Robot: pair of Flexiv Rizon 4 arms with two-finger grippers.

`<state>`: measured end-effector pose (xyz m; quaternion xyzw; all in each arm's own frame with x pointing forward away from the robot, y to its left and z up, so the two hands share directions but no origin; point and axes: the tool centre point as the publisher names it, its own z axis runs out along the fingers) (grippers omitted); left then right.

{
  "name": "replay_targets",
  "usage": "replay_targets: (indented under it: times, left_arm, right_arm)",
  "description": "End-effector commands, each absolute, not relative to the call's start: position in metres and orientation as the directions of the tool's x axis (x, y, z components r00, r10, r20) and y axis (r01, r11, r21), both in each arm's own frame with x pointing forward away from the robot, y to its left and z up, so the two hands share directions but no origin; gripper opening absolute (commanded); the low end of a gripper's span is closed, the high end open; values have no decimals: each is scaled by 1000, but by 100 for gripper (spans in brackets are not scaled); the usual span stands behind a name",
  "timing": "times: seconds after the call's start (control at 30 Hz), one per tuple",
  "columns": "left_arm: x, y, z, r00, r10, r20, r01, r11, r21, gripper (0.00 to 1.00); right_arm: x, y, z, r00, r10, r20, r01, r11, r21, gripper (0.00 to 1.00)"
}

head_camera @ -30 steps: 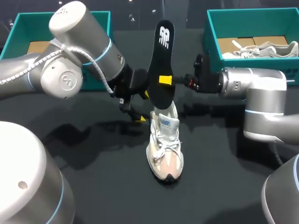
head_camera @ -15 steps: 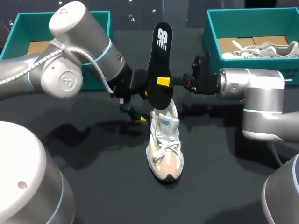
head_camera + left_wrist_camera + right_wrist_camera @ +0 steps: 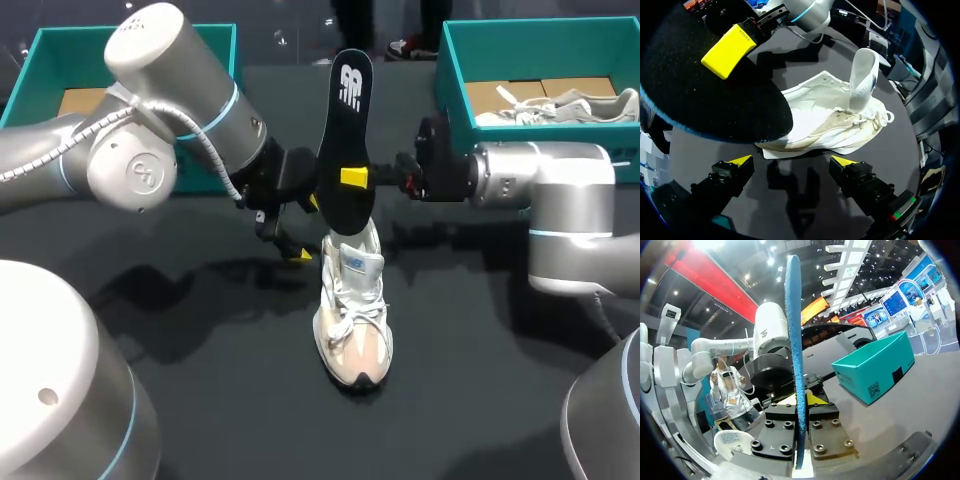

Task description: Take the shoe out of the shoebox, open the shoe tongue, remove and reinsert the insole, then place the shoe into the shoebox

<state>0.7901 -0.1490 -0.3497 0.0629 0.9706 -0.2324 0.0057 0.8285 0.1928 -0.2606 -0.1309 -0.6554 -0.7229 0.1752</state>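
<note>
A white and beige shoe (image 3: 352, 310) stands on the black table, toe toward the front, its tongue (image 3: 862, 80) pulled up. Above its heel my right gripper (image 3: 353, 177) is shut on a black insole (image 3: 345, 130), which it holds upright. In the right wrist view the insole (image 3: 794, 340) shows edge-on, blue, between the fingers of my right gripper (image 3: 799, 410). My left gripper (image 3: 305, 228) is open just left of the heel with nothing in it. In the left wrist view the shoe (image 3: 830, 125) lies ahead of my left gripper (image 3: 791, 162), and the insole (image 3: 715, 95) hangs over it.
A teal shoebox (image 3: 448, 80) at the back right holds another pale shoe (image 3: 560, 105). A second teal box (image 3: 40, 50) stands at the back left behind my left arm. Dark table surface lies in front of the shoe.
The right gripper and insole swayed slightly left, then came back. The left arm and the shoe have not moved.
</note>
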Motion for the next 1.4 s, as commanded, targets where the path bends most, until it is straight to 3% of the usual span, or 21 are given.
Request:
replay_targets:
  times: [0.03, 0.83, 1.4]
  left_arm:
    - [790, -149, -350, -992, 120, -41, 125, 884, -450, 100]
    - [790, -149, -350, -992, 120, -41, 125, 884, -450, 100]
    - [790, -149, -350, -992, 120, -41, 125, 884, -450, 100]
  right_arm:
    - [829, 192, -263, -904, -86, 419, 426, -80, 901, 0]
    - [819, 192, -281, -931, -64, 360, 363, -50, 930, 0]
    - [804, 193, -309, -913, -41, 407, 407, -5, 913, 0]
